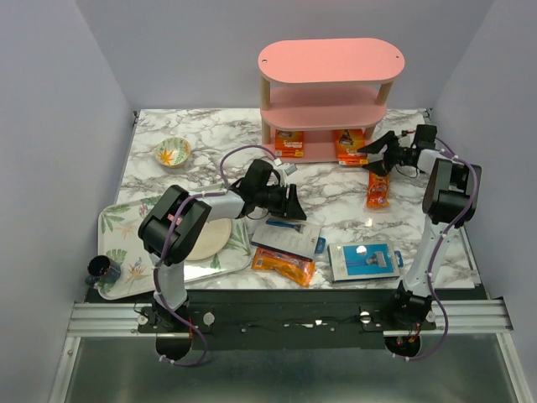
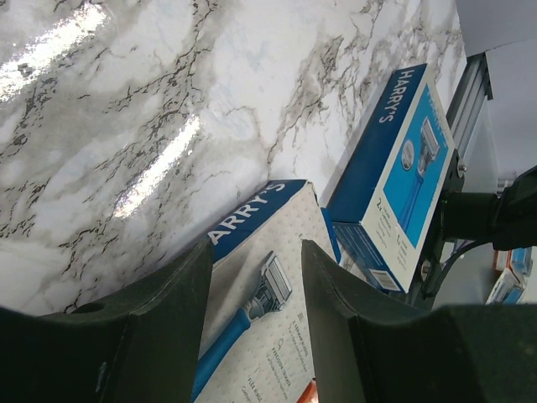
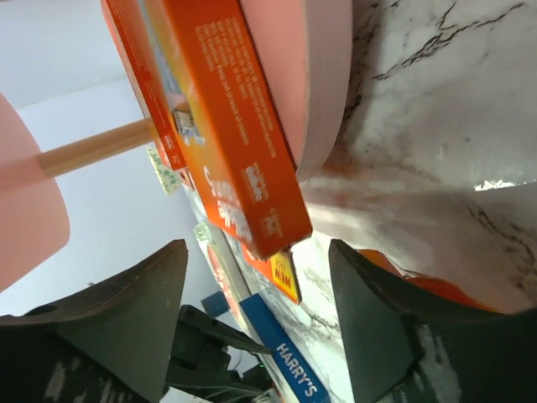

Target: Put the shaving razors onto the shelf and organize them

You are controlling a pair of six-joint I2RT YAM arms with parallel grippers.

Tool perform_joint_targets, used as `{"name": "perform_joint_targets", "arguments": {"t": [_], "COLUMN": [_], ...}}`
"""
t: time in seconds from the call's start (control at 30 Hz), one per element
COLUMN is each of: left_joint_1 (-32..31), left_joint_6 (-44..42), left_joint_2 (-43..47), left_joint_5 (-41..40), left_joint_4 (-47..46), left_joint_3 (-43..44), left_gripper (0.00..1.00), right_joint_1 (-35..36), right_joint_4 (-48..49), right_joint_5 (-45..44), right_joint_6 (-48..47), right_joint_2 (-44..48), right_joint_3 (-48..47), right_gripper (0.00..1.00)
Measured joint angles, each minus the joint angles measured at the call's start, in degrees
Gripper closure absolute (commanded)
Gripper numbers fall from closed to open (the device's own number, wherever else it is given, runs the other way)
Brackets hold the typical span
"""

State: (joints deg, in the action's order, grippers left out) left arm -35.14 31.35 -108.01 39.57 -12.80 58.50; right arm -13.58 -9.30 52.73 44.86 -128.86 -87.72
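Note:
The pink shelf point(image 1: 329, 60) stands at the back. Two orange razor packets point(image 1: 289, 144) point(image 1: 349, 144) lie on its bottom board. My right gripper point(image 1: 370, 154) is open and empty just right of the second one, which shows in the right wrist view point(image 3: 226, 126) on the pink board point(image 3: 325, 75). A third orange packet point(image 1: 378, 191) lies on the table below that gripper. My left gripper point(image 1: 295, 204) is open just above the grey-and-blue razor card point(image 1: 287, 235), seen between its fingers point(image 2: 256, 248). A fourth orange packet point(image 1: 284, 266) and the blue card point(image 1: 362, 260) lie near the front.
A floral tray point(image 1: 117, 222) with a pink round plate point(image 1: 210, 239) sits front left. A dark cup point(image 1: 104, 269) stands on the tray's corner. A small patterned bowl point(image 1: 173, 152) is at the back left. Grey walls close in the table.

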Motion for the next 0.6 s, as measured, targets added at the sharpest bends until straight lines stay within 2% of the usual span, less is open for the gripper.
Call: {"name": "perform_joint_targets", "arguments": {"t": [0.17,0.27,0.3,0.37,0.4,0.43,0.5,0.53,0.6], "left_joint_1": [0.02,0.11,0.2,0.44,0.68,0.94,1.75,2.69,4.55], "left_joint_6": [-1.01,-4.15,-5.07,-9.81,-11.28,-13.51,-17.62,-19.45,-21.64], "left_joint_2": [0.0,0.7,1.03,3.48,4.46,6.32,11.1,14.19,18.27], "left_joint_5": [0.0,-0.09,-0.09,-0.46,-0.79,-1.44,-2.75,-3.21,-4.13], "left_joint_4": [0.17,2.32,3.08,7.78,9.57,11.65,15.67,17.49,19.65], "left_joint_3": [0.02,0.22,0.24,0.52,0.68,0.63,0.02,-0.5,-0.96], "left_gripper": [0.48,0.52,0.55,0.6,0.63,0.67,0.71,0.73,0.74], "right_joint_1": [-0.5,-0.81,-0.9,-1.07,-1.07,-1.07,-1.01,-0.94,-0.55], "right_joint_4": [-4.24,-6.97,-7.52,-10.75,-12.11,-14.32,-18.34,-19.58,-22.86], "right_joint_5": [-1.49,-2.12,-2.14,-2.21,-2.32,-2.51,-3.23,-3.65,-4.98], "right_joint_6": [-5.75,-11.5,-13.25,-20.79,-23.5,-27.08,-36.52,-37.53,-45.66], "right_joint_2": [4.09,7.91,8.79,11.89,12.7,13.66,14.88,15.1,15.45], "right_joint_3": [0.57,0.92,0.92,0.87,0.76,0.2,-1.38,-1.86,-2.93], "right_gripper": [0.21,0.3,0.35,0.55,0.65,0.8,0.9,0.96,0.98]}}
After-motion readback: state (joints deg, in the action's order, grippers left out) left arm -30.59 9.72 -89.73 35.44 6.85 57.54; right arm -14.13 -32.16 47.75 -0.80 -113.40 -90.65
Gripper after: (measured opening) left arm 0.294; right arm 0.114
